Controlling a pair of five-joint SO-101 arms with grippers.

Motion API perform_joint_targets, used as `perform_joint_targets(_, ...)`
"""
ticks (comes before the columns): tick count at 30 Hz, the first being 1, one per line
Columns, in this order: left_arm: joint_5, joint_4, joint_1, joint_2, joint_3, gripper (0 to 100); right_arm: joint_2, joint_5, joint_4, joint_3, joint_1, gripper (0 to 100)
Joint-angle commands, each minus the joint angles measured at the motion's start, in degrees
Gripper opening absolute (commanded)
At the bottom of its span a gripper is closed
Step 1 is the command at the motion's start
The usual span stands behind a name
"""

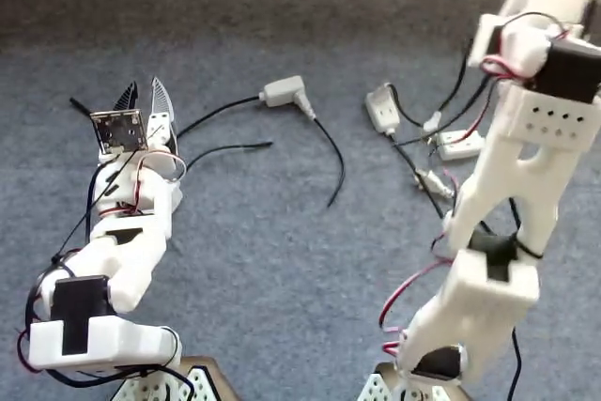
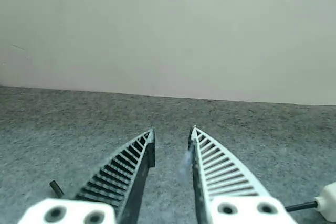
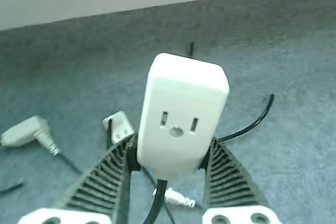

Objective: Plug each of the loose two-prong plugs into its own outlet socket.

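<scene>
My right gripper (image 3: 170, 146) is shut on a white outlet socket block (image 3: 181, 111), held up off the carpet with its slotted face toward the wrist camera and its black cord hanging down. A white two-prong plug (image 1: 283, 91) on a black cord lies on the grey carpet at mid-table; it also shows as the plug (image 3: 23, 132). A second white plug (image 1: 380, 106) lies to its right. My left gripper (image 1: 144, 91) is held above the carpet at the left, open and empty (image 2: 171, 140), apart from the plug's edge (image 2: 328, 205).
A white socket piece (image 1: 460, 145) and a small connector (image 1: 434, 180) lie among tangled wires by the right arm (image 1: 507, 194). Loose black cord ends (image 1: 333, 171) trail across the carpet's middle. A pale wall (image 2: 168, 30) bounds the far side.
</scene>
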Motion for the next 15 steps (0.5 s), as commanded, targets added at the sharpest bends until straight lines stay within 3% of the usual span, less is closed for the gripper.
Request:
perform_joint_targets(1, -0.35, 0.18, 0.92, -0.31, -0.31, 12, -17.45, 0.53, 2.07, 18.07, -7.96, 7.4)
perform_joint_targets(6, -0.26, 0.09, -0.57, -0.31, -0.57, 12, -31.34, 0.53, -0.22, 35.74, -19.47, 7.4)
perform_joint_targets(12, -0.09, 0.00, -1.80, -0.31, -0.66, 12, -42.86, 0.88, -4.35, 44.70, -32.13, 8.0)
perform_joint_targets(15, -0.09, 0.00, -1.80, -0.31, -0.66, 12, -46.64, 0.53, -4.18, 46.64, -38.55, 16.3)
